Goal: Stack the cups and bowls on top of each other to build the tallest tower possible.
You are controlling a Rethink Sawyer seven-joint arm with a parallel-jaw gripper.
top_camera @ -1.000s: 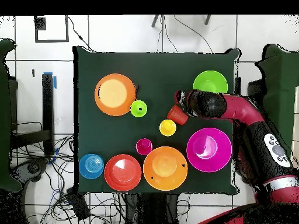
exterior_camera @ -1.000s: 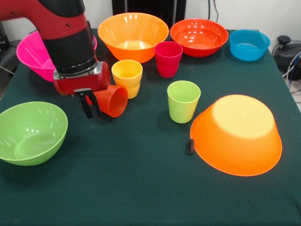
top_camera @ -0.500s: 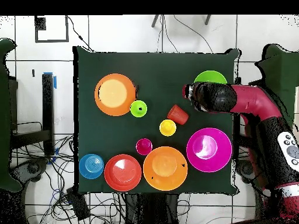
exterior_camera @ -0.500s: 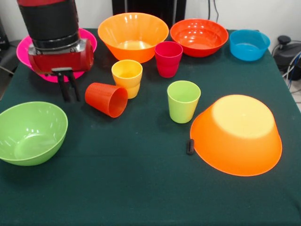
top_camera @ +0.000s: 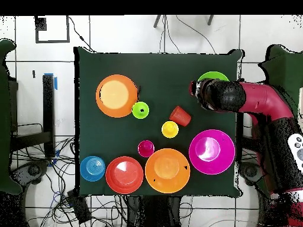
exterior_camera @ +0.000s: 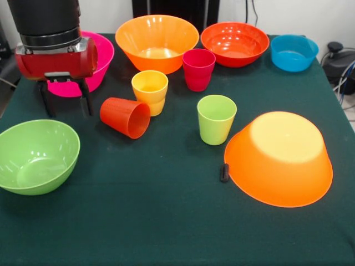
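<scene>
My gripper (exterior_camera: 65, 102) is open and empty, its jaws wide apart, above the table between the pink bowl (exterior_camera: 99, 55) and the lime green bowl (exterior_camera: 36, 155). The orange-red cup (exterior_camera: 126, 117) lies on its side just to the right of it, apart from the fingers. The yellow cup (exterior_camera: 150, 91), crimson cup (exterior_camera: 198, 69) and lime green cup (exterior_camera: 216, 118) stand upright. One large orange bowl (exterior_camera: 157, 41) stands upright at the back; the other (exterior_camera: 279, 158) lies overturned at the front right. In the overhead view the gripper (top_camera: 195, 93) partly hides the lime green bowl (top_camera: 213, 77).
The red-orange bowl (exterior_camera: 234, 43) and the small blue bowl (exterior_camera: 294, 52) stand at the back right. A small black object (exterior_camera: 224, 172) lies against the overturned bowl's left rim. Cables and a dark device sit off the table's right edge.
My gripper has left the orange-red cup and moved left and up in the front view. Its fingers have spread wide. The cup stays on its side.
</scene>
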